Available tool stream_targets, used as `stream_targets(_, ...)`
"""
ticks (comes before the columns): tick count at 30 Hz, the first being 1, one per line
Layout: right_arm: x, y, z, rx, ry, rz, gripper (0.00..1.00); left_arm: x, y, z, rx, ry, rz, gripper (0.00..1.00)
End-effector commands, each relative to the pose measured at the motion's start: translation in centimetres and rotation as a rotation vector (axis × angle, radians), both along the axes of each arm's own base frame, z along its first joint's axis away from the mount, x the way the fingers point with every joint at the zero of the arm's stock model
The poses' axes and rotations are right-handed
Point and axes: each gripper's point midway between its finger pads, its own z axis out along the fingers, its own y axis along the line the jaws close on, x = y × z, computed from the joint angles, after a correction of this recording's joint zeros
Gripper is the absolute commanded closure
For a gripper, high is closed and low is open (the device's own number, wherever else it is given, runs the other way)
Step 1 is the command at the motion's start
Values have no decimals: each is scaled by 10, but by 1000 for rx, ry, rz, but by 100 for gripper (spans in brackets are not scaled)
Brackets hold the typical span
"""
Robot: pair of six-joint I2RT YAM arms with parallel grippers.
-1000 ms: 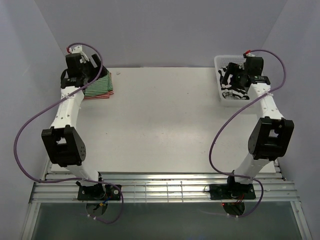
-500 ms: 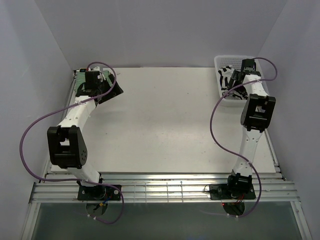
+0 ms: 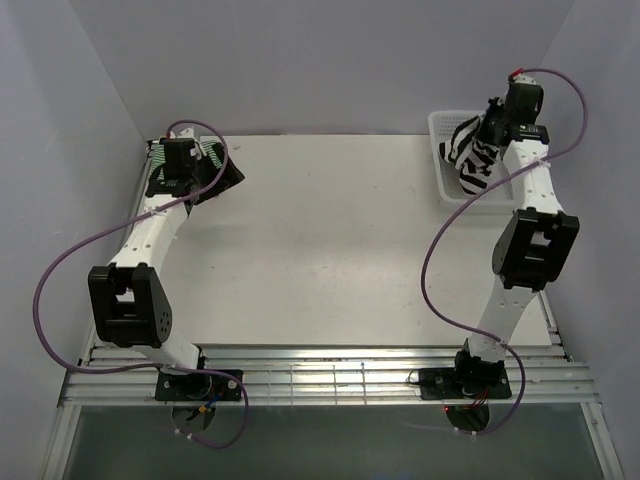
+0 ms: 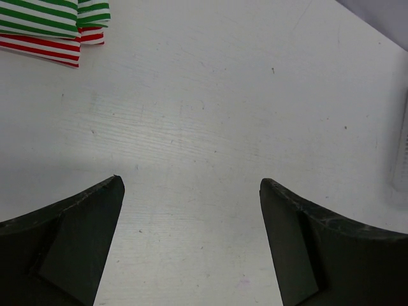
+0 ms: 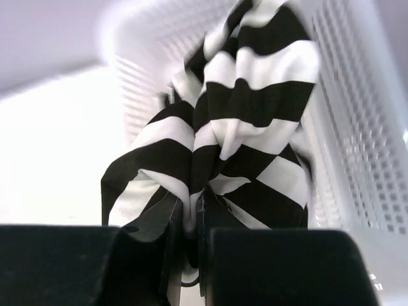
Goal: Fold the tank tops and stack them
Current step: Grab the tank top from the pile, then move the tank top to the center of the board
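Right gripper (image 5: 189, 220): jaws closed down to a narrow slit, pinching a bunched fold of the black-and-white tank top (image 5: 255, 108). Held item: wide stripes, gathered into soft folds at the pinch and spreading out beyond the fingers. In the overhead view it hangs from the right gripper (image 3: 497, 122) as a loose bundle (image 3: 472, 152) over the white lattice basket (image 3: 437, 125), which sits at the far right corner of the table (image 3: 330, 240). Whether its lower end touches the basket floor cannot be told. The basket wall (image 5: 357, 127) stands close beside the cloth on the wrist view's right. Left gripper (image 4: 191, 183): jaws spread wide, holding nothing, over bare tabletop (image 4: 223, 95). Beyond it, at the far left corner: green-and-white tank top (image 4: 51, 16), folded flat, lying on the red-and-white tank top (image 4: 44, 50), whose edge shows beneath it. Overhead, the left arm covers most of this stack.
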Motion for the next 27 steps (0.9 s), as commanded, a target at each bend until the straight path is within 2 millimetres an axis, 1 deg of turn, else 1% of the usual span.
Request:
stream_targets(1,-8,54,176,-25,-438,177,92,-9,-5,43,-42,-86,-8,2)
stream_targets(2,-20,66,204,-24,-493,217,92,-12,-7,44,-49,-88,-13,2)
stream_targets(3,-28,87,220,-21,-524,287,92,-16,-8,41,-58,-81,-16,2)
stream_targets(4,-38,111,236,-3,-553,391,92,-17,-9,45,-72,-87,-12,2)
stream_targets(5,-53,129,268,-8,-617,463,92,-21,-10,49,-79,-98,-14,2)
stream_targets(6,-69,168,275,12,-616,577,92,-23,-11,51,-87,-100,-15,2)
stream_targets(7,-85,194,287,16,-644,700,92,-25,-13,50,-98,-97,-24,2)
stream_targets(8,-105,213,309,15,-693,780,92,-27,-14,54,-103,-105,-27,2)
stream_targets(9,-127,244,317,32,-721,891,92,-29,-14,56,-108,-106,-24,2)
stream_targets(10,-148,265,325,55,-756,1011,92,-31,-14,55,-109,-102,-22,2)
stream_targets(11,-170,277,338,63,-796,1077,92,-33,-14,55,-119,-100,-17,2)
stream_targets(12,-186,294,338,84,-807,1148,92,-35,-14,57,-124,-105,-10,2)
stream_targets(13,-194,299,339,104,-815,1181,92,-37,-15,56,-127,-101,-9,2)
stream_targets(14,-212,302,349,134,-849,1224,92,-40,-14,53,-133,-90,-2,2)
stream_targets(15,-209,304,332,158,-809,1231,92,-43,-14,52,-136,-83,5,2)
stream_targets(16,-203,301,324,155,-793,1187,92,-45,-13,50,-137,-75,12,2)
stream_targets(17,-205,296,321,134,-795,1161,92,-47,-10,44,-130,-58,31,2)
stream_targets(18,-196,292,306,126,-762,1117,92,-49,-8,40,-139,-39,57,2)
stream_targets(19,-174,283,264,118,-664,1014,92,-52,-7,36,-142,-22,66,2)
stream_targets(20,-171,274,249,108,-631,959,92,-57,-7,25,-142,4,73,2)
stream_targets(21,-163,265,223,98,-577,906,89,-60,-7,19,-151,30,86,2)
stream_targets(22,-153,254,165,91,-450,839,82,-63,-6,14,-153,49,96,2)
stream_targets(23,-151,245,139,87,-394,798,80,-65,-7,9,-157,64,100,2)
stream_targets(24,-147,231,111,96,-329,742,74,-69,-8,0,-164,88,95,2)
stream_targets(25,-146,219,81,95,-260,688,53,-71,-9,-7,-171,112,96,2)
stream_targets(26,-152,210,32,110,-143,648,41,-74,-11,-13,-172,131,92,2)
stream_targets(27,-157,199,7,117,-69,609,30,-79,-12,-25,-172,167,90,2)
